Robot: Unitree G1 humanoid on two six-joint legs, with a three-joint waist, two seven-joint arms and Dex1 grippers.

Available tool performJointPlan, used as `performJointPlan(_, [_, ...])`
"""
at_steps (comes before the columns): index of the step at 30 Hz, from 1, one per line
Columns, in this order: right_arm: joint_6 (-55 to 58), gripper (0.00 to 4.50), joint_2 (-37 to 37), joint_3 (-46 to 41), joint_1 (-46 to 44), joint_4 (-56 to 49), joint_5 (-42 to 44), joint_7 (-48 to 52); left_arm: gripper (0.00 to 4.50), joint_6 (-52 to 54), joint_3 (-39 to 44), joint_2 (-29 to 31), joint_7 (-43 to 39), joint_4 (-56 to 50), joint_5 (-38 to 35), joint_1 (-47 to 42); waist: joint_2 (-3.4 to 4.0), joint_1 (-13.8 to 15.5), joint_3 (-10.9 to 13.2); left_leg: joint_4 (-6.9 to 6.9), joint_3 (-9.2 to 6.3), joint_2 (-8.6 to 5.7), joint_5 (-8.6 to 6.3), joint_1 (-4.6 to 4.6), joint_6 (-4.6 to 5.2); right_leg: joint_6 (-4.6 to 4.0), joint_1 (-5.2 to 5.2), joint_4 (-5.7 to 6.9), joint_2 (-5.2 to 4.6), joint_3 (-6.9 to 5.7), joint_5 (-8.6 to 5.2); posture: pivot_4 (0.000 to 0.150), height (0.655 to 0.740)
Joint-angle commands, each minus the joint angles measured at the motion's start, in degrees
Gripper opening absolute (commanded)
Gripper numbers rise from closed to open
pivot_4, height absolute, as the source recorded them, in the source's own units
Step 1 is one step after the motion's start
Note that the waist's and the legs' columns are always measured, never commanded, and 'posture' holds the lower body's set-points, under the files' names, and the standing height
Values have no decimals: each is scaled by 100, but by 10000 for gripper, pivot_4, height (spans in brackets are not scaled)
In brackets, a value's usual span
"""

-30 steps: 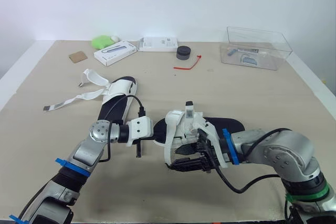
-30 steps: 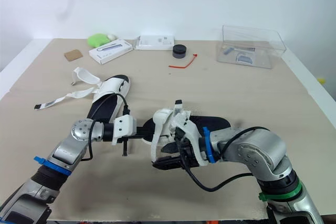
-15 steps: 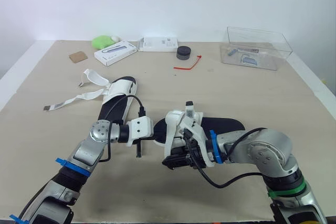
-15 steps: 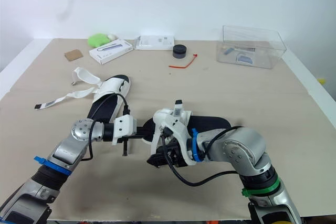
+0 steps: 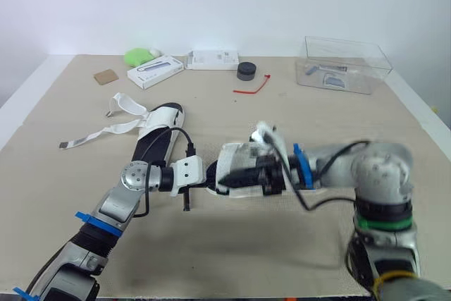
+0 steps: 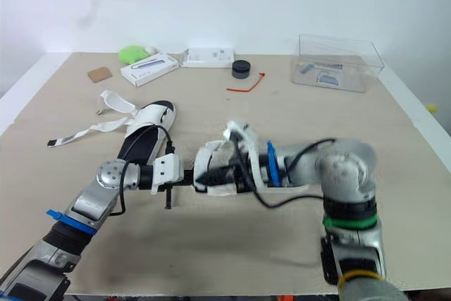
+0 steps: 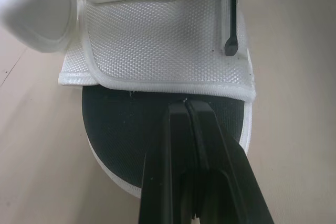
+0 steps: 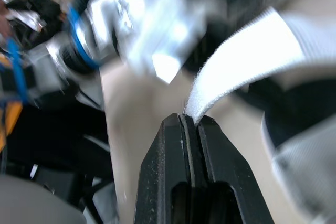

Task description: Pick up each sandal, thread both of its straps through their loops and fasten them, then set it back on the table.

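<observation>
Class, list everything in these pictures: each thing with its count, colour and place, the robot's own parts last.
Table: one, beige, under everything.
Near sandal: one, white upper on black sole, centre, between the pincers.
Far sandal: one, white and black, left, straps loose.
Boxes: two, white, back, left of centre.
Lump: one, green, back left.
Card: one, brown, back left.
Round tub: one, black, back centre.
Tie: one, red, beside the tub.
Container: one, clear, back right.
Left pincer: one, black, shut, tips at the near sandal's upper.
Right pincer: one, black, shut on that sandal's white strap.
</observation>
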Motion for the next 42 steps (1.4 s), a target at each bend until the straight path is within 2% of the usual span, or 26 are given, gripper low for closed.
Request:
performJointPlan(1, [13, 218, -80, 60, -313, 490, -168, -11, 0, 104, -363, -18, -113, 318, 280, 147, 1, 4, -2, -1, -1, 0, 0, 0, 0, 0, 0, 0, 0, 0, 0, 1500, 7400])
performJointPlan(6, [9, 218, -429, 611, -517, 1243, -548, 271, 0, 95, -372, -67, -101, 355, 290, 121, 3, 18, -3, -2, -2, -16, -1, -11, 0, 1, -1, -2, -22, -6, 0, 1500, 7400])
performJointPlan(14, [13, 218, -675, 900, -733, 1599, -546, 694, 0, 110, -354, -34, -83, 291, 293, 194, 4, 16, -3, -1, -6, -27, -2, -12, 1, 8, -2, -2, -42, -20, -1, 1500, 7400])
performJointPlan(32, [13, 218, -961, 1345, -636, 1530, -589, 1013, 0, 110, -356, -9, -64, 248, 303, 251, 5, 16, -3, -2, -6, -28, -5, -14, 5, 7, -2, -4, -56, -28, -2, 1500, 7400])
performJointPlan(42, [-105, 218, -1089, 1655, -440, 1284, -1025, 1076, 0, 104, -361, -6, -79, 255, 295, 247, 6, 16, -5, -2, -7, -28, -5, -14, 5, 7, -1, -6, -58, -30, -2, 1500, 7400])
